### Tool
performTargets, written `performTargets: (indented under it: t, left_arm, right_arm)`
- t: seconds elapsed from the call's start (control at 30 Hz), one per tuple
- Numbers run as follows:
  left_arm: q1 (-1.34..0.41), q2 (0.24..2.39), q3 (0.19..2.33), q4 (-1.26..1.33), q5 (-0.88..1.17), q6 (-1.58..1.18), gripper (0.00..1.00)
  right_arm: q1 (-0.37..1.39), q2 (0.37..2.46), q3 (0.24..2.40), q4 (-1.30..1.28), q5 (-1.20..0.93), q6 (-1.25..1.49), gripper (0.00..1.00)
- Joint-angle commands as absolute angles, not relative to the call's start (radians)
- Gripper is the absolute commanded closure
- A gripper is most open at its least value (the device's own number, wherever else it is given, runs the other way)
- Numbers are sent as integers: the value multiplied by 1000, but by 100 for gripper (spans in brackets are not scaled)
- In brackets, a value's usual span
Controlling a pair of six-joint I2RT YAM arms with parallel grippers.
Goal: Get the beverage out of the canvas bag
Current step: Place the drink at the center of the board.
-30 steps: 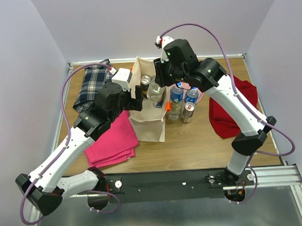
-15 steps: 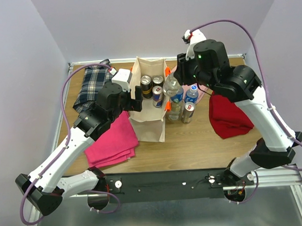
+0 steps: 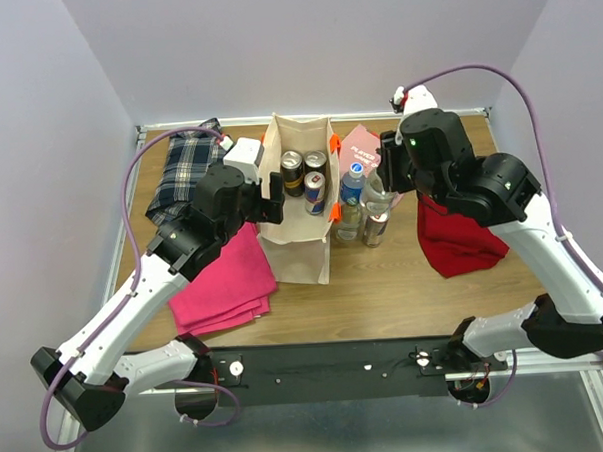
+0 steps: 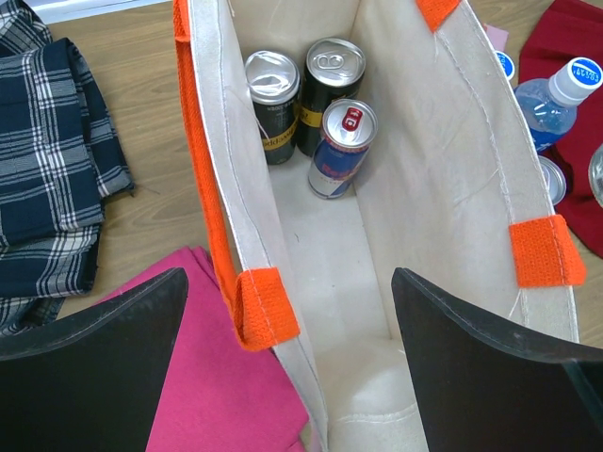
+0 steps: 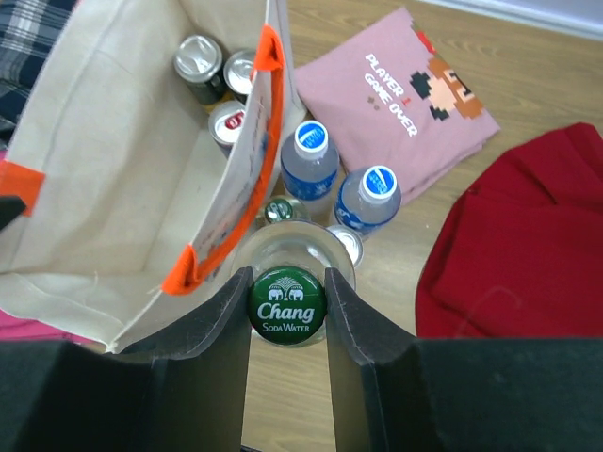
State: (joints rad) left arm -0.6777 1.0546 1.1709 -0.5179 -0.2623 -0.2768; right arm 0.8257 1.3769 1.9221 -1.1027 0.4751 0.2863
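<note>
A plaid cloth [image 3: 184, 171] lies at 10 o'clock of the canvas bag [image 3: 295, 256], and a folded pink cloth [image 3: 224, 284] lies at 8 o'clock; the left gripper [image 4: 287, 358] hangs over the bag's left rim, its fingers spread wide and holding nothing; the bag stands upright and open in the middle of the table [image 3: 384, 292], with three cans [image 4: 333, 71] upright at its far end; at 3 o'clock of the bag, outside it, the right gripper [image 5: 287, 311] has its fingers pinching the green-capped top of a clear glass bottle [image 5: 292, 252]; the bottle is upright in the air, next to two blue-capped water bottles [image 5: 310, 160] and above a small can [image 5: 281, 209]; a pink T-shirt [image 5: 405, 94] lies at 1 o'clock of the bag; a red cloth [image 5: 528, 235] lies further out at 3 o'clock.
</note>
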Motion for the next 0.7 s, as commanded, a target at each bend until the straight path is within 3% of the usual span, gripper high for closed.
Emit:
performTargets:
  t: [0.0,0.13,0.67]
  left_arm:
    - [-673,1071,1213,-517,-273,-278,1]
    - [-673,1078,1212,-512,-265,-282,1]
    - [-673,1086,1197,-500,-262,-301,1]
  right_arm:
    - [834,1302,1827,-997,526,347,99]
    - [834,1286,1747,-959,414,351,99]
    - [835,1183,1378,-736,336,380,99]
